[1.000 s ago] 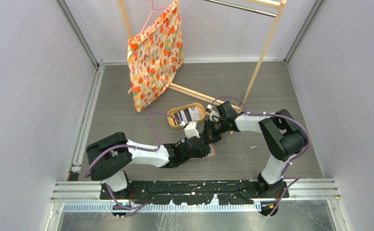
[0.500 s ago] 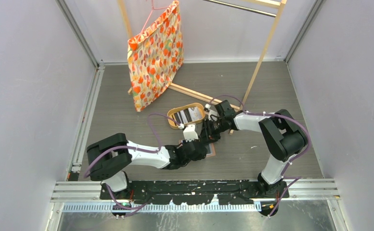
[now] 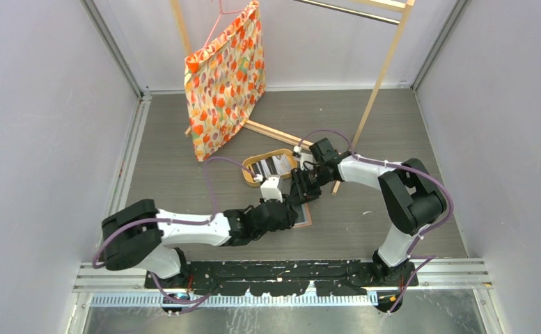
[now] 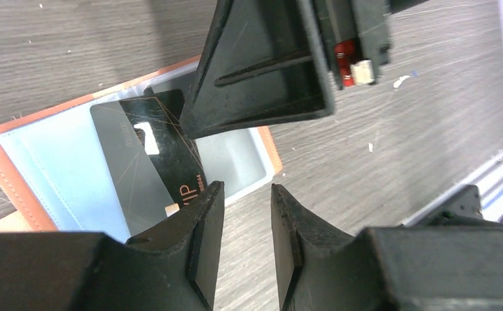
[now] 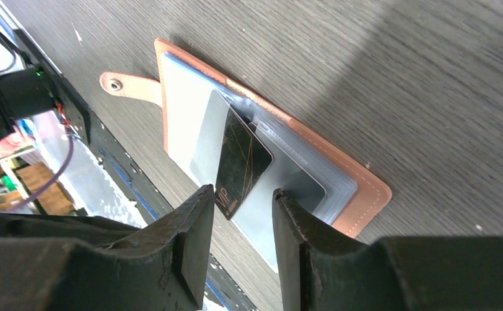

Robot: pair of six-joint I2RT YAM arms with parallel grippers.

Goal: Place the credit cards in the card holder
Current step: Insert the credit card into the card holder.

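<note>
Top camera: two arms are being shown meeting over one open card holder [image 3: 306, 217], which is largely hidden beneath them. Cards [image 3: 276, 165] in one oval tray [image 3: 251, 169] are too small to be counted.

Left wrist: the left gripper [image 4: 246, 223] is being held slightly parted and empty, just beside the holder. One black card [image 4: 174, 162] and one grey card [image 4: 125, 175] are lying there, partly covered.

Right wrist: the right gripper [image 5: 242, 223] is closing on either side of the black card's end, with no clear contact.

Pale grey walls [image 3: 44, 139] enclose a grey wood-grain surface [image 3: 177, 139]. A light wooden rack [image 3: 383, 69] stands at the back (a floral orange bag [image 3: 225, 76] hangs by its left post).
</note>
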